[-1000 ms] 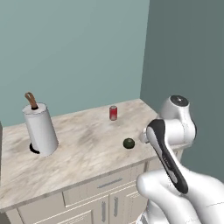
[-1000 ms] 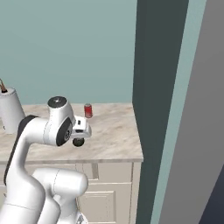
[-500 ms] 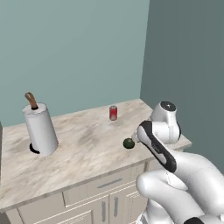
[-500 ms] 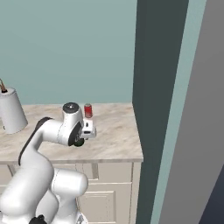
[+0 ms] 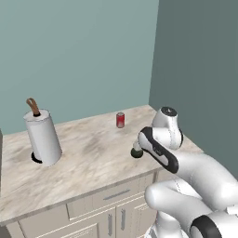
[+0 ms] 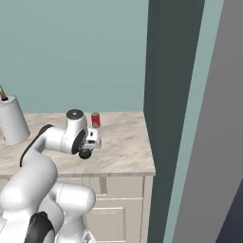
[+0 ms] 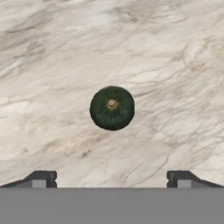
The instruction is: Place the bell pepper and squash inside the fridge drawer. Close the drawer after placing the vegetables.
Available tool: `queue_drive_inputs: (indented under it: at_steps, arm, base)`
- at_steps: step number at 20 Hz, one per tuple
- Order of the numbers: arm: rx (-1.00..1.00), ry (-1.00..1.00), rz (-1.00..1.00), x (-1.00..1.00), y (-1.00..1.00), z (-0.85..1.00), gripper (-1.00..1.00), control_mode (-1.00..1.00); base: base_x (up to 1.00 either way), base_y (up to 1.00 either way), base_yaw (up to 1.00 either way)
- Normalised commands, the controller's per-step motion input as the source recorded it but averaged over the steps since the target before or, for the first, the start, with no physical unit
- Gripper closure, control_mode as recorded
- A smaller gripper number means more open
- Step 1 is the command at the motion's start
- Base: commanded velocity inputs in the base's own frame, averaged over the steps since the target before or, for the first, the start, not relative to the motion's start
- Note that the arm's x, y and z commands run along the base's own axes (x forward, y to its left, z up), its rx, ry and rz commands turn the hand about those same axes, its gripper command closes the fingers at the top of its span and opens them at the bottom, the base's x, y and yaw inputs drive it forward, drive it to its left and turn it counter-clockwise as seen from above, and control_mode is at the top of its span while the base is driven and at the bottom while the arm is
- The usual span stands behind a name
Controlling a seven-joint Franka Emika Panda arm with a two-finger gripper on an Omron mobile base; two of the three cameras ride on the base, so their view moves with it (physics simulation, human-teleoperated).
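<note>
Squash (image 7: 112,107): round, dark green, faintly ribbed, tan stem stub at centre, seen from above on the veined marble counter (image 7: 52,52). In the left base view a red soda can (image 5: 120,120) and a paper towel roll (image 5: 43,137) are seen standing farther back. Arm is bent low over the counter, hand pointed down; gripper (image 7: 112,178) is spread wide above the squash, nothing held.

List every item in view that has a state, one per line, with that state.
squash: resting on the counter, stem end up, not gripped.
gripper: open, jaws spread wide, above the squash and apart from it.
red soda can: upright on the counter, near the back wall.
paper towel roll: upright on its holder.
cabinet doors: shut.
counter drawer: shut.
</note>
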Motion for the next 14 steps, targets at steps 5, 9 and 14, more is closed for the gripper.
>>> queue_drive_inputs:
  at_steps: [5,9,14]
  arm:
    - [0.0,0.0,0.0,0.01,0.0,-0.11,-1.0,-1.0]
    - [0.0,0.0,0.0,0.0,0.01,-0.25,-1.0,-1.0]
    - [-0.01,0.0,0.0,0.13,0.02,-0.28,-1.0,-1.0]
  base:
    - [0.0,0.0,0.0]
    - [0.0,0.0,0.0]
    - [0.0,0.0,0.0]
